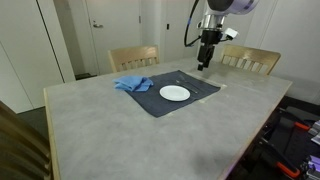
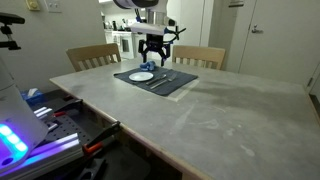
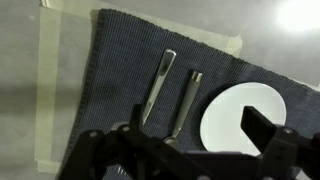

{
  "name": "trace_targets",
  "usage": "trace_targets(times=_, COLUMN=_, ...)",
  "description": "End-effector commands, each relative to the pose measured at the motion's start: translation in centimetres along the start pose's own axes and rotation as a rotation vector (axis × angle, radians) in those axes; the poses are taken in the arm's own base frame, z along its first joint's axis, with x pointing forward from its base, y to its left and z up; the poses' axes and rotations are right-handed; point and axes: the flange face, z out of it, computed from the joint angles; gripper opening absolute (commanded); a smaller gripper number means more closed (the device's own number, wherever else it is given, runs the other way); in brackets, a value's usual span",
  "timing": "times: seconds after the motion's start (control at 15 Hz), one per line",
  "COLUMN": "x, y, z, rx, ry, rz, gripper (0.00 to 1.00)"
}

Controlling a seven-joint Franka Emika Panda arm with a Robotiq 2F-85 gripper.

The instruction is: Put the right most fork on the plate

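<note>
A dark grey placemat [image 3: 120,60] lies on the table and carries a white plate [image 3: 250,115] and two silver utensils lying side by side. In the wrist view one utensil [image 3: 157,85] lies further from the plate and the other [image 3: 188,98] lies right beside it; their heads are partly hidden behind my gripper. My gripper [image 3: 200,135] is open and empty, hovering above the mat over the utensils and the plate's edge. In both exterior views it [image 1: 205,62] [image 2: 153,57] hangs above the placemat [image 1: 190,100], away from the plate [image 1: 174,93] [image 2: 141,76].
A crumpled blue cloth [image 1: 133,84] lies on the mat's corner beside the plate. Wooden chairs [image 1: 133,57] [image 1: 250,60] stand at the table's far side. The grey table [image 1: 110,130] stretches wide around the mat. Equipment [image 2: 40,125] sits beside the table.
</note>
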Motion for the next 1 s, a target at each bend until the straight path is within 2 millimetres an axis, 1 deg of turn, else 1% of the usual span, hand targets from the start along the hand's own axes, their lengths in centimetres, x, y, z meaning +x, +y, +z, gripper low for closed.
trace_targets(times=0.0, x=3.1, y=1.2, z=1.1, rx=-0.008, ry=-0.002, rz=0.011, gripper=1.0)
trace_targets(times=0.13, x=4.4, y=2.0, z=1.8, rx=0.006, ry=0.027, rz=0.075, gripper=1.0)
trace_targets(times=0.33, x=5.3, y=3.1, z=2.9, rx=0.0, ry=0.054, rz=0.161, gripper=1.0)
trace_targets(times=0.67, x=5.5, y=5.5, z=5.2, rx=0.013, ry=0.124, rz=0.287, gripper=1.0)
trace_targets(times=0.93, x=5.3, y=6.4, z=7.0, rx=0.023, ry=0.124, rz=0.336, gripper=1.0)
